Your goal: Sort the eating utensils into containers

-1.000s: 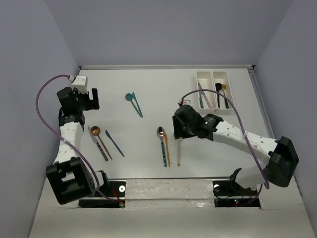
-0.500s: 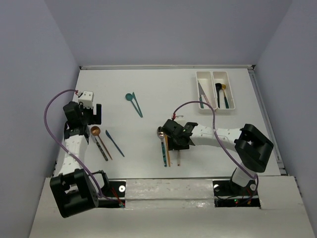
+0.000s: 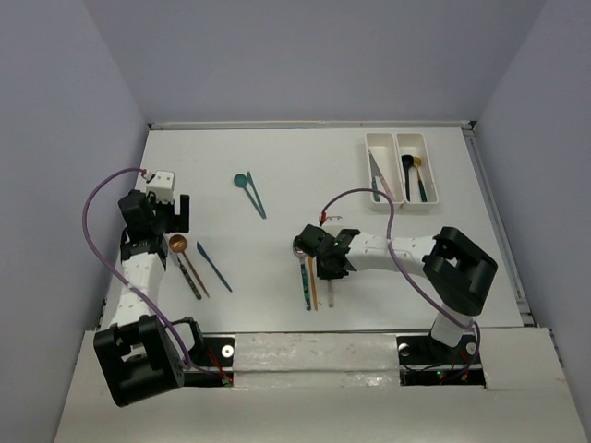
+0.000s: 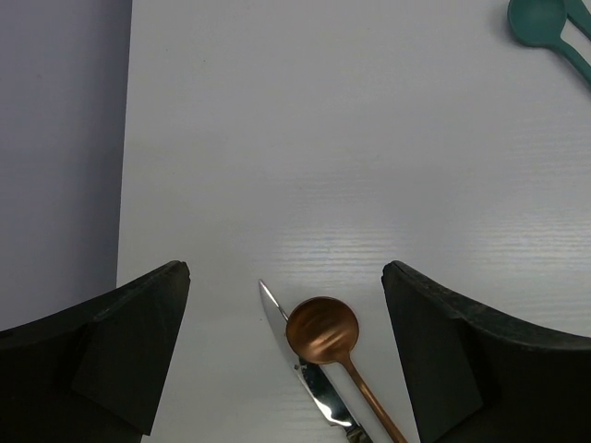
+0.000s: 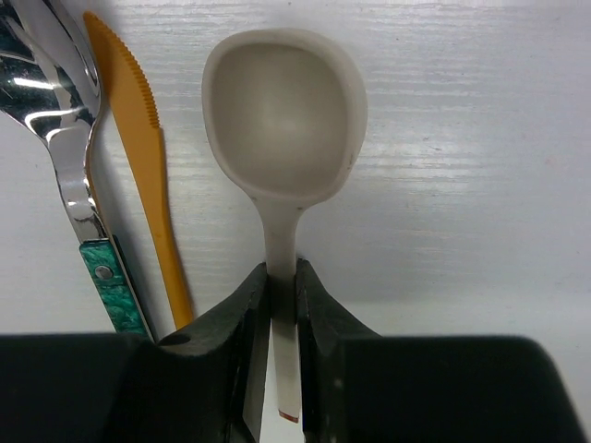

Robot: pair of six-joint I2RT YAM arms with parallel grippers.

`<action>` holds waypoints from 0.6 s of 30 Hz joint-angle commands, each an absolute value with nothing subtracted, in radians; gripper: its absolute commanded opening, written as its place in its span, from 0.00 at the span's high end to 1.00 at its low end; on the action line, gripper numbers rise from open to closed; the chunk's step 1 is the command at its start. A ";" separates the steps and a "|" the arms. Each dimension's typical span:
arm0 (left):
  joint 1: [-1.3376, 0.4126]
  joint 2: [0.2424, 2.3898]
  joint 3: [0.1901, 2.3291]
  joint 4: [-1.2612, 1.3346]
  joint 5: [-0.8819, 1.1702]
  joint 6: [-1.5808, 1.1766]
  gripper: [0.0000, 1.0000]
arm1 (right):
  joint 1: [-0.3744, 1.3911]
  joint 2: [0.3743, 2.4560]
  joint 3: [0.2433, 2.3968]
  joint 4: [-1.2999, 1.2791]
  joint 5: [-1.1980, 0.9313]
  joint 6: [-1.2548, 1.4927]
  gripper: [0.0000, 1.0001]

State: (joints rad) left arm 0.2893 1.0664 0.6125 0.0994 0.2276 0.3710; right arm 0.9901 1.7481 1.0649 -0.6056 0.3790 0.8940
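A beige spoon (image 5: 282, 120) lies on the white table, and my right gripper (image 5: 282, 277) is shut on its handle just below the bowl. Left of it lie an orange knife (image 5: 138, 157) and a silver-bowled spoon with a teal handle (image 5: 65, 138). From above, the right gripper (image 3: 331, 268) sits low over the beige handle (image 3: 332, 293). My left gripper (image 4: 284, 277) hangs open above a copper spoon (image 4: 321, 328) that overlaps a silver knife (image 4: 319, 397). The white containers (image 3: 401, 198) at the back right hold several utensils.
A blue knife (image 3: 214, 268) lies right of the copper spoon (image 3: 177, 244). A teal spoon (image 3: 242, 180) and a teal knife (image 3: 256, 201) lie mid-table towards the back. Walls border the table on the left, right and far sides.
The right gripper came left and down onto the beige spoon and closed on its handle. The left arm dropped towards the copper spoon, then held still.
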 commanded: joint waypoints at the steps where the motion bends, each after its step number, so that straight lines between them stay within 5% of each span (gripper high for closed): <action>1: 0.291 1.035 0.595 0.143 0.226 0.388 0.01 | 0.997 1.732 1.032 -0.600 0.465 0.917 0.87; 4: 0.291 1.028 0.584 0.150 0.224 0.388 0.01 | 0.985 1.689 1.046 -0.604 0.495 0.881 1.00; 9: 0.291 1.012 0.568 0.158 0.236 0.393 0.01 | 0.933 1.579 1.187 -0.604 0.538 0.689 1.00; 18: 0.291 1.002 0.565 0.160 0.250 0.408 0.01 | 0.366 1.494 1.368 -0.327 0.487 0.139 1.00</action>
